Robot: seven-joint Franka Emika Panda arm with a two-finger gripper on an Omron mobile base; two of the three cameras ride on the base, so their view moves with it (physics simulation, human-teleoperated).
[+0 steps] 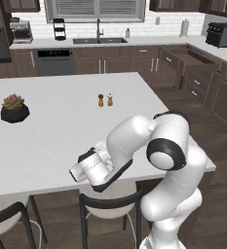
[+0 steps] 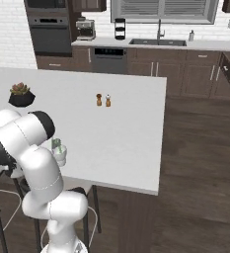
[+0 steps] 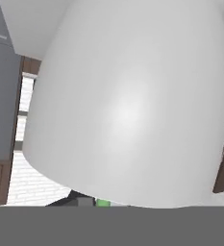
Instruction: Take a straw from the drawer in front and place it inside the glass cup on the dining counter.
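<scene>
You see the glass cup (image 2: 60,154) near the tabletop's (image 2: 126,143) front edge, the straw (image 2: 57,145) in it. Two shakers (image 2: 103,100) stand mid-tabletop; a potted plant (image 2: 21,95) sits toward its left edge.

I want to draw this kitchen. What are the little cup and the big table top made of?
The glass cup looks like clear, slightly whitish glass or plastic: you can see a green straw through it. The dining counter top looks like smooth matte white stone or laminate: flat, plain, with no grain or shine.
</scene>
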